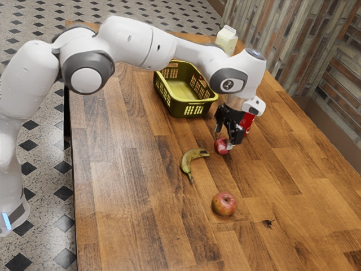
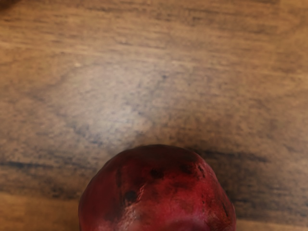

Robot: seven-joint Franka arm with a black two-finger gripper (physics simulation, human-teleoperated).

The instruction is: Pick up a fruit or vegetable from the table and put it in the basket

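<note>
At the exterior view's centre right, my black gripper (image 1: 224, 139) points down over a dark red fruit (image 1: 220, 147), its fingers spread apart. One fingertip is beside the fruit, and the other is at its far side with a small gap visible. The same red fruit (image 2: 158, 192) looms large in the wrist view, close under my hand. A yellow-green basket (image 1: 195, 108) stands behind the gripper toward the exterior view's upper left. A banana (image 1: 192, 161) and a red-yellow apple (image 1: 224, 204) lie on the wooden table (image 1: 130, 197).
Close behind the gripper stands a red can (image 1: 247, 122), partly hidden by the hand. A white-green carton (image 1: 227, 39) is at the table's far end, beyond the basket. The banana lies just beside the red fruit, on the exterior view's left.
</note>
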